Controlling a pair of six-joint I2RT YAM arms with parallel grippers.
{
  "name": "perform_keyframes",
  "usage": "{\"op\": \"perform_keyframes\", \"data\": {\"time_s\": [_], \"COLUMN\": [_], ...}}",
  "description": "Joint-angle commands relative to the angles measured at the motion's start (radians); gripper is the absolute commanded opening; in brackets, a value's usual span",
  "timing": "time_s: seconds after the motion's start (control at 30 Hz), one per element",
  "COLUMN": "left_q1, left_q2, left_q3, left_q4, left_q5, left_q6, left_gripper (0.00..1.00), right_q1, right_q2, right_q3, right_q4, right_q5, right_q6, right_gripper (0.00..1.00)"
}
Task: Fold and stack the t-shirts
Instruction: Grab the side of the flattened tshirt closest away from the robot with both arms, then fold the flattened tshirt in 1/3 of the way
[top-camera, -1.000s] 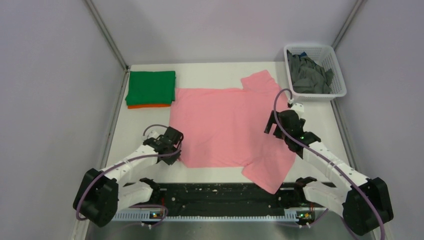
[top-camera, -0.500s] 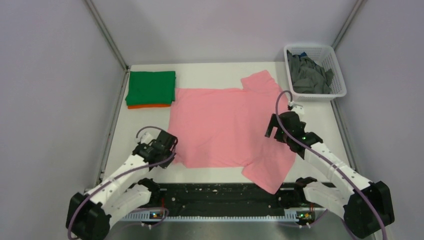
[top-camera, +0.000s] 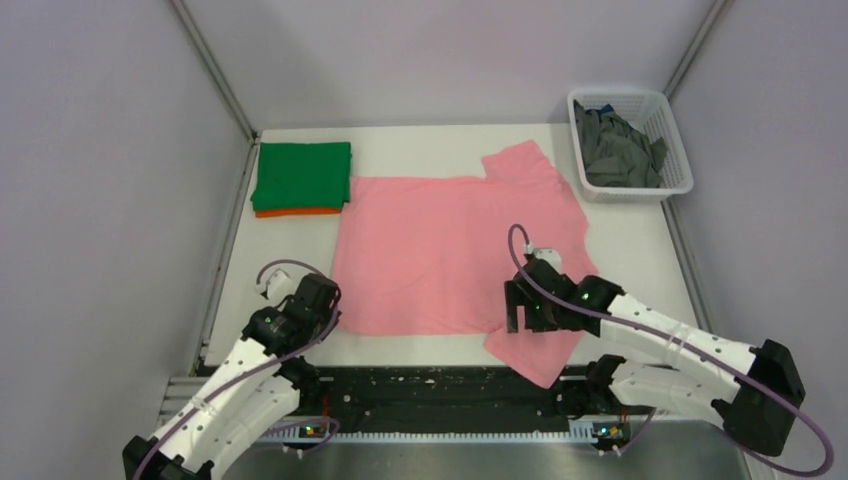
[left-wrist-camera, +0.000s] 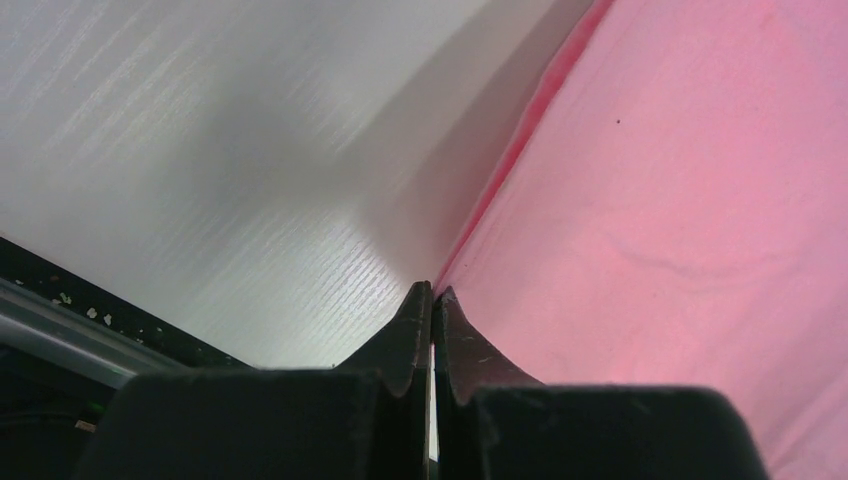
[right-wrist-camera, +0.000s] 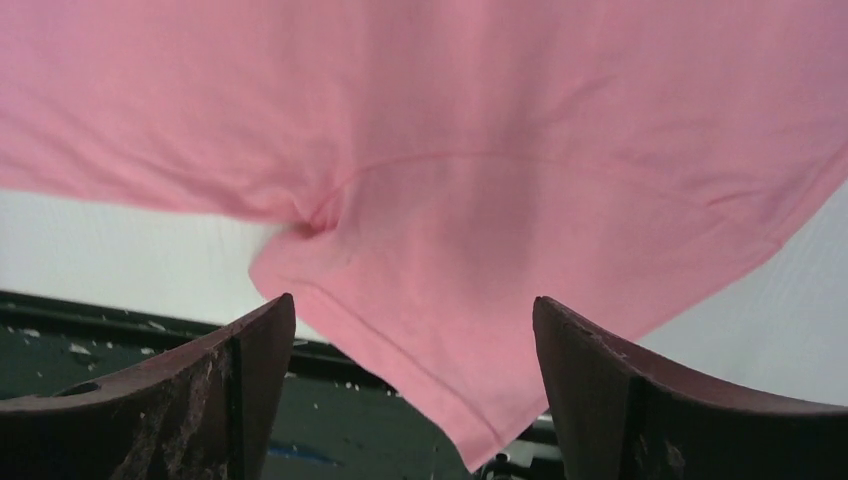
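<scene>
A light pink t-shirt lies spread flat mid-table. Its near sleeve reaches the table's front edge. A folded green t-shirt lies on a folded orange one at the back left. Dark grey t-shirts fill the basket. My left gripper is at the pink shirt's near-left corner. In the left wrist view it is shut, with the shirt's raised edge running into its tips. My right gripper hovers open over the near sleeve, which shows pink between its spread fingers.
A white lattice basket stands at the back right by the wall. A black strip runs along the table's front edge between the arm bases. Walls close in left, right and back.
My left gripper rose and moved slightly left and the shirt's near-left corner shifted left with it. My right gripper moved from the shirt's right side to over the near sleeve.
</scene>
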Motion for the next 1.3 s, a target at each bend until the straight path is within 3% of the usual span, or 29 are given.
{"op": "perform_keyframes", "data": {"time_s": [0.0, 0.23, 0.5, 0.6, 0.73, 0.97, 1.27], "left_q1": [-0.003, -0.002, -0.003, -0.002, -0.003, -0.002, 0.005], "left_q2": [0.013, 0.034, 0.04, 0.045, 0.047, 0.05, 0.145], "left_q3": [0.019, 0.022, 0.023, 0.027, 0.031, 0.055, 0.133], "left_q4": [-0.007, 0.021, 0.025, 0.027, 0.025, 0.057, 0.141], "left_q5": [-0.02, -0.011, -0.013, -0.012, -0.01, -0.006, -0.055], "left_q6": [0.021, 0.028, 0.032, 0.033, 0.035, 0.048, 0.094], "left_gripper": [0.0, 0.0, 0.0, 0.0, 0.0, 0.0, 0.0], "right_q1": [0.098, 0.244, 0.252, 0.253, 0.252, 0.235, -0.014], "right_q2": [0.011, 0.113, 0.169, 0.196, 0.186, 0.103, 0.002], "right_q3": [0.002, -0.079, -0.185, -0.203, -0.18, -0.011, 0.182], "right_q4": [-0.173, -0.201, -0.108, -0.079, -0.108, -0.245, -0.185], "right_q5": [-0.07, -0.222, -0.335, -0.324, -0.264, -0.052, 0.116], "right_q6": [0.098, 0.125, 0.12, 0.126, 0.142, 0.149, -0.011], "right_gripper": [0.85, 0.74, 0.54, 0.36, 0.0, 0.0, 0.0]}}
